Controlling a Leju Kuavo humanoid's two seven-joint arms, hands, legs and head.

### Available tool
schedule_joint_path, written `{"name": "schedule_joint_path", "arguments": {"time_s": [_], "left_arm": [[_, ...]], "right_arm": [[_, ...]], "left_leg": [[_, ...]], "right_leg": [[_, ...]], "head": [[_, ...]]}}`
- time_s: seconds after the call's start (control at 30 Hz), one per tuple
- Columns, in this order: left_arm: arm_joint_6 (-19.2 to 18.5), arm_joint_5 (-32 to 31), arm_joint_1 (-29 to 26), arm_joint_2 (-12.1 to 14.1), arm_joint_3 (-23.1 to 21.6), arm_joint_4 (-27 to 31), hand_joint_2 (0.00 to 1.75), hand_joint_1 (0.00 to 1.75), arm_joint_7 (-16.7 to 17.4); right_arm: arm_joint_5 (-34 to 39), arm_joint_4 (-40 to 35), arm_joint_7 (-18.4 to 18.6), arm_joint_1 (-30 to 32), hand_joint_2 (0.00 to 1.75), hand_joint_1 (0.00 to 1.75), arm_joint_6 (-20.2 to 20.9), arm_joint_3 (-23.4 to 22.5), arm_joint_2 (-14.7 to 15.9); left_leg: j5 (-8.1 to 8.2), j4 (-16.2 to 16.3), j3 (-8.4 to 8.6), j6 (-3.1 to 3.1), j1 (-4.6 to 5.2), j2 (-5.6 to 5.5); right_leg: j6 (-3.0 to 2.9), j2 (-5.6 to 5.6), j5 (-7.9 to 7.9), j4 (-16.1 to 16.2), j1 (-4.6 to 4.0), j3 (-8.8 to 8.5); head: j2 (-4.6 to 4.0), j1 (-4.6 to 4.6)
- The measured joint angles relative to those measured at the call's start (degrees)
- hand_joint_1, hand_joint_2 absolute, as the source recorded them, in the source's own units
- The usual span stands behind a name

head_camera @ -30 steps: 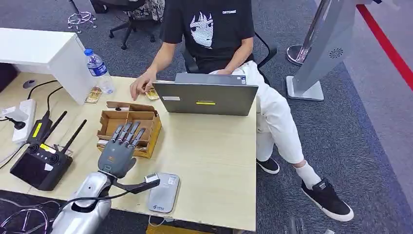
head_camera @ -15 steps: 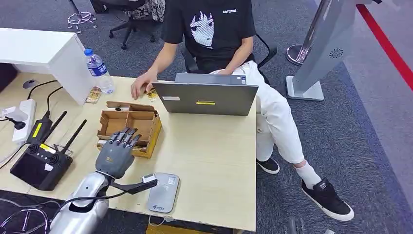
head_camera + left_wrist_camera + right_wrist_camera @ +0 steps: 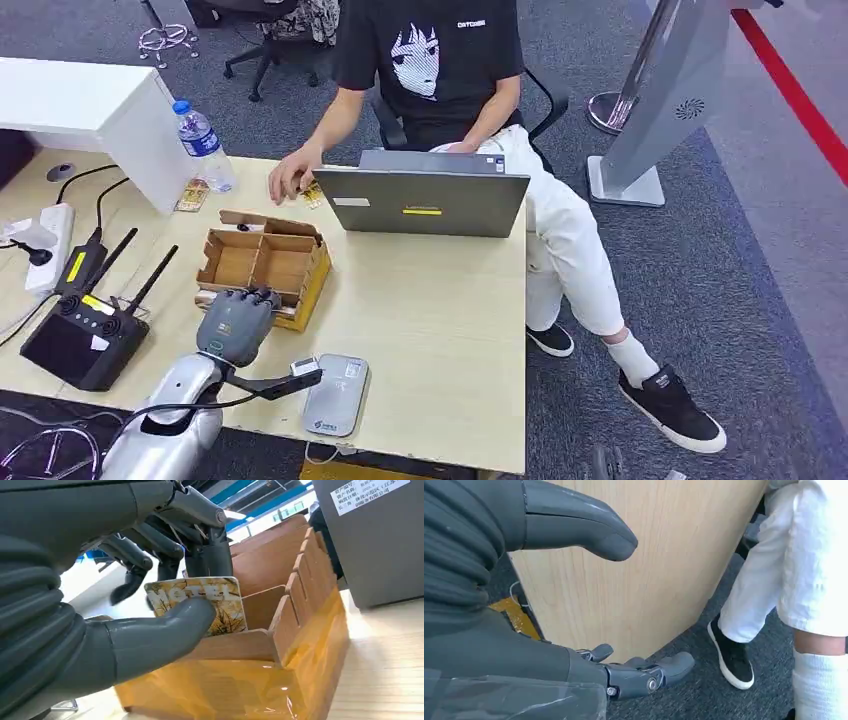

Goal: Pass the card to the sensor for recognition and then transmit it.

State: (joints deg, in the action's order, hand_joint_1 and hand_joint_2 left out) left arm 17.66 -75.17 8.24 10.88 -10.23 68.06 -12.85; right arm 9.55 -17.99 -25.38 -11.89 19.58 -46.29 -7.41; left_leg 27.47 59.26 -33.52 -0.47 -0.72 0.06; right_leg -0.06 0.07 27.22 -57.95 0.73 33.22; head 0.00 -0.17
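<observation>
Bright, even indoor light, soft shadows; glare on the box's film (image 3: 280, 690), blurred wrist-view backgrounds.

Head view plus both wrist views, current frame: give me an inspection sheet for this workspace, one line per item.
Surface: light wooden table, mostly bare on the robot's right half.
Job's things: yellow patterned card at the near edge of the brown divided cardboard box; flat grey card reader near the front edge.
Clutter: grey laptop, clear water bottle, black antenna remote controller, second card under the person's hand.
Hands: left hand pinches the card between thumb and fingers; right hand hangs beside the table, holding nothing, fingers apart.
Cables: black leads to a white power strip.
Surroundings: seated person, grey carpet, grey kiosk stand.
</observation>
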Motion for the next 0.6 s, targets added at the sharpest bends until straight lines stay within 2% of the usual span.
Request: {"name": "schedule_joint_path", "arguments": {"time_s": [0.1, 0.23, 0.3, 0.47, 0.6], "left_arm": [[0.87, 0.85, 0.16, -0.02, 0.09, -0.15, 1.75, 1.75, -0.61], [6.66, 3.41, 0.12, -1.42, 1.39, 1.26, 1.75, 1.75, -3.8], [8.13, 3.74, 0.21, -2.56, 2.41, 3.28, 1.75, 1.75, -4.83], [7.76, 4.42, 1.59, -4.48, 5.05, 8.11, 1.75, 1.75, -6.4], [4.97, 6.03, 4.46, -4.7, 6.9, 10.4, 1.75, 1.75, -6.47]], "right_arm": [[0.0, 0.0, 0.02, -0.01, 1.75, 0.0, -0.02, 0.0, 0.0], [-0.28, 0.0, 0.06, -0.05, 1.75, 0.0, -0.22, 0.0, 0.0], [-0.28, 0.0, 0.11, -0.12, 1.75, 0.0, -0.37, 0.0, 0.0], [-0.48, 0.0, 0.2, -0.2, 1.75, 0.0, -0.44, 0.04, -0.07], [-1.2, 0.0, 0.63, -0.37, 1.75, 0.0, -0.46, 0.11, -0.07]], "left_leg": [[0.0, 0.0, 0.0, 0.0, 0.0, 0.0], [-0.01, 0.01, 0.0, 0.0, 0.0, -0.01], [-0.01, 0.01, -0.01, 0.01, 0.01, -0.02], [-0.02, 0.01, 0.0, 0.01, 0.0, -0.02], [-0.05, 0.01, 0.0, -0.02, -0.01, -0.03]], "right_leg": [[0.0, 0.0, 0.0, 0.0, 0.0, 0.0], [0.0, -0.02, 0.0, 0.0, 0.0, 0.01], [0.0, -0.05, 0.0, 0.0, 0.0, -0.01], [0.0, -0.03, -0.01, 0.0, 0.0, 0.0], [-0.02, -0.03, -0.02, -0.02, 0.0, 0.0]], "head": [[0.0, 0.0], [0.0, 0.0], [0.0, 0.0], [0.0, 0.0], [0.0, 0.0]]}}
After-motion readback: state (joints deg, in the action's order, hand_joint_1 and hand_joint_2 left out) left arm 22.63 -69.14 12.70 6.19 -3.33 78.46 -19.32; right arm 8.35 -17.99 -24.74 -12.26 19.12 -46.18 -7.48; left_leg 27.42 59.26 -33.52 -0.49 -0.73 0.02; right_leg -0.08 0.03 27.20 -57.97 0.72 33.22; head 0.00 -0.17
